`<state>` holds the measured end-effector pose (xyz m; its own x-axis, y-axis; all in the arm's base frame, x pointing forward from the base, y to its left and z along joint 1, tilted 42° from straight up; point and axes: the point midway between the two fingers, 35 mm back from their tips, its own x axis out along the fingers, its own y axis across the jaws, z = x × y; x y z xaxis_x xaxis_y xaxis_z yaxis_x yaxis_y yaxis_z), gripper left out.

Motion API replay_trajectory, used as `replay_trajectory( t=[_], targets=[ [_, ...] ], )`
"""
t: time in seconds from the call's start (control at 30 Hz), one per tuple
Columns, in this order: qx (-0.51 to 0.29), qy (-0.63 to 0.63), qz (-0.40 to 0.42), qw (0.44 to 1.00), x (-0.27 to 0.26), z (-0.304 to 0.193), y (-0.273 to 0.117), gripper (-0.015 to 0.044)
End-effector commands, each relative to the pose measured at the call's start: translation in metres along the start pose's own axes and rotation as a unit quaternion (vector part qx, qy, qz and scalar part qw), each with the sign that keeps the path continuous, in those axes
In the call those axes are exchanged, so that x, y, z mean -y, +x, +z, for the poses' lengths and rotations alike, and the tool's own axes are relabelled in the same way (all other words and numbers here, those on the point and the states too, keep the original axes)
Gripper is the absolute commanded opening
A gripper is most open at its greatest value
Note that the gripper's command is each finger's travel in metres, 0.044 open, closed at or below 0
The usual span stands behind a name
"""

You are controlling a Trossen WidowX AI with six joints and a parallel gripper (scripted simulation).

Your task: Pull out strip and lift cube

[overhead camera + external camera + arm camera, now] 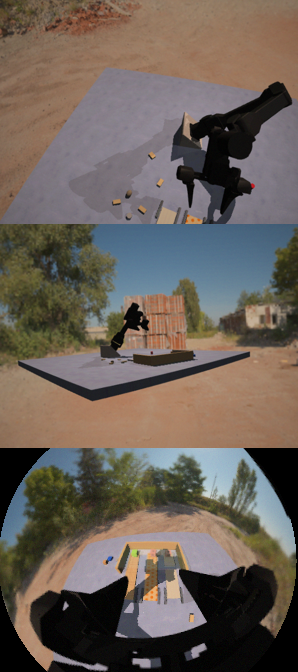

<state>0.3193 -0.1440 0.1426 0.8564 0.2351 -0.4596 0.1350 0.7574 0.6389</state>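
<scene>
A strip with orange dots [195, 220] [151, 591] lies between dark rails. A plain cream strip [166, 216] [173, 591] lies beside it, and a tan strip [132, 579] is at the left in the wrist view. Their far parts are shaded or hidden. A green block [135, 553] and a pinkish thing [151, 554] are near the far ends; no label is readable, so I cannot tell the labelled cube. My gripper [206, 210] [143, 329] [153, 575] is open and empty, high above the table.
A tan wall [162, 360] [152, 545] surrounds the strips' far part. Small tan blocks [151, 155] [160, 182] and two rounded pieces [129, 193] [129, 216] lie near the arm's base. A red-topped thing [252, 185] shows beside the gripper. A blue object [110, 558] is outside the wall.
</scene>
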Motion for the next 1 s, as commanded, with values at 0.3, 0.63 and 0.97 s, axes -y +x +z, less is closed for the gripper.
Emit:
replay_trajectory(
  t=[0.3, 0.63, 0.97],
  targets=[
    [0.001, -0.007, 0.028, 1.000, 0.015, -0.010, -0.022, 0.0400],
    [-0.047, -0.020, 0.010, 0.999, 0.022, -0.009, -0.003, 0.0295],
    [-0.290, 0.050, -0.007, 0.956, 0.009, -0.030, 0.064, 0.0033]
  ],
)
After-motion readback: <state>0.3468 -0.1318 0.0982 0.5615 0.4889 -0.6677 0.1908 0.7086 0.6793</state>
